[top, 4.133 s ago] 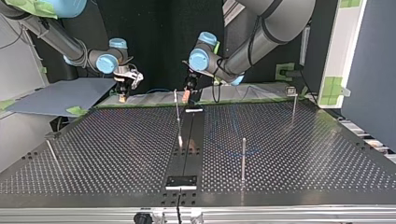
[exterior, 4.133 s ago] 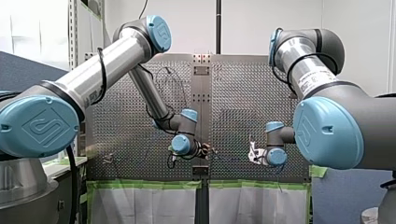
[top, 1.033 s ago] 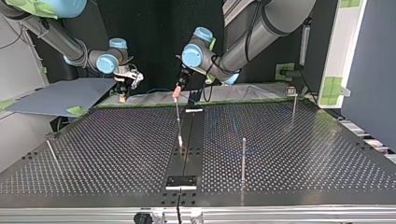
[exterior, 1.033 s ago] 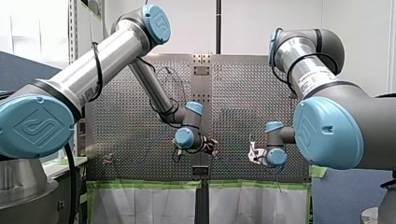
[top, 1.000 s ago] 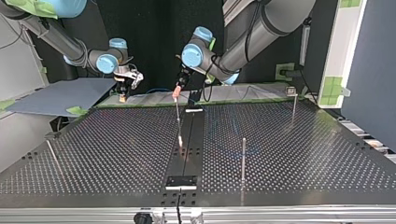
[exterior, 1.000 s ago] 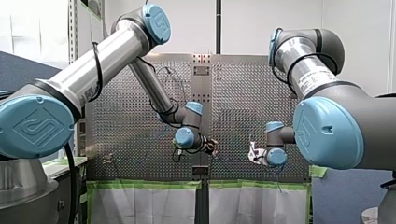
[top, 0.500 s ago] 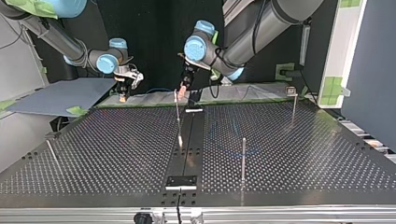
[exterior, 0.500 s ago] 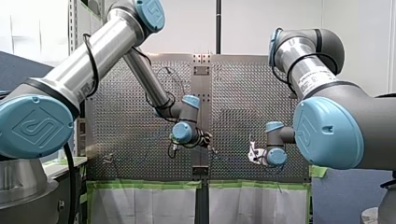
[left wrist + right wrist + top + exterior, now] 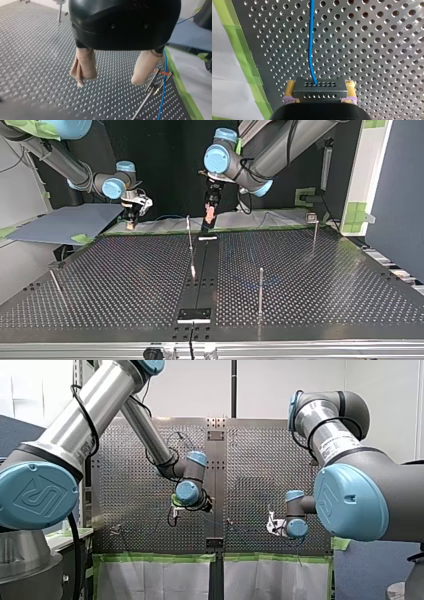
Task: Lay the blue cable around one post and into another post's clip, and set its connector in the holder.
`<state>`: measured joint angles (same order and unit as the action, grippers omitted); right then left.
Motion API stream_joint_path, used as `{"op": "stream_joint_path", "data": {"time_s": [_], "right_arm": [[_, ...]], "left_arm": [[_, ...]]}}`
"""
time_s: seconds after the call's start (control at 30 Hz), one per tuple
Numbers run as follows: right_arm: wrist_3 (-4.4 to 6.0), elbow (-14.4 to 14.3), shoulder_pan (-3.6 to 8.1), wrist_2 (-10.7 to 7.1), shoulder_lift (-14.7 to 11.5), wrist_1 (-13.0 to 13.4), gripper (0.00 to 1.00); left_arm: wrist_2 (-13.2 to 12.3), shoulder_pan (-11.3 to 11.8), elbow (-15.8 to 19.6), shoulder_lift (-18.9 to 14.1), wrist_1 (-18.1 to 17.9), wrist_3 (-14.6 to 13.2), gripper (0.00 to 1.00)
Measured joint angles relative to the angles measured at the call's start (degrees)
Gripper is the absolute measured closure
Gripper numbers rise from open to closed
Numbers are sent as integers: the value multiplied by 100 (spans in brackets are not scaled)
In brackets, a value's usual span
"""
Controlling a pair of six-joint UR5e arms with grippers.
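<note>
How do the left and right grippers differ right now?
My left gripper, with beige-wrapped fingers, is open and empty; my right gripper, with yellow pads, is shut on the black perforated connector of the blue cable. Both hang over the perforated metal table.

Just beside my left pincer (image 9: 108, 80) stand a post (image 9: 147, 93) and blue cable (image 9: 164, 82).

1. Surface (image 9: 374, 50): perforated metal, dull grey sheen.
2. Cable (image 9: 311, 37): smooth blue plastic jacket.
3. Connector (image 9: 320, 90): matt black, drilled face.
4. Left hand (image 9: 108, 80): glossy black shell; pads (image 9: 85, 65) beige, wrinkled, cloth-like.
5. Post (image 9: 260, 290): bright polished metal.
6. Tape (image 9: 242, 50): matt green.
</note>
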<state>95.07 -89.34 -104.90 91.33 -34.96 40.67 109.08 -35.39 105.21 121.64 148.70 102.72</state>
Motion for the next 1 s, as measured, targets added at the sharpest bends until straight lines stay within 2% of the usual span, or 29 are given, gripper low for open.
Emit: {"op": "stream_joint_path", "data": {"time_s": [0.43, 0.63, 1.0], "right_arm": [[7, 0, 51, 0, 1, 12, 95], [5, 1, 41, 0, 1, 14, 95], [9, 2, 4, 0, 1, 54, 95]], "left_arm": [[594, 162, 650, -650, -181, 649, 0], [552, 306, 864, -944, -202, 944, 0], [434, 582, 895, -1507, -231, 1506, 0]]}}
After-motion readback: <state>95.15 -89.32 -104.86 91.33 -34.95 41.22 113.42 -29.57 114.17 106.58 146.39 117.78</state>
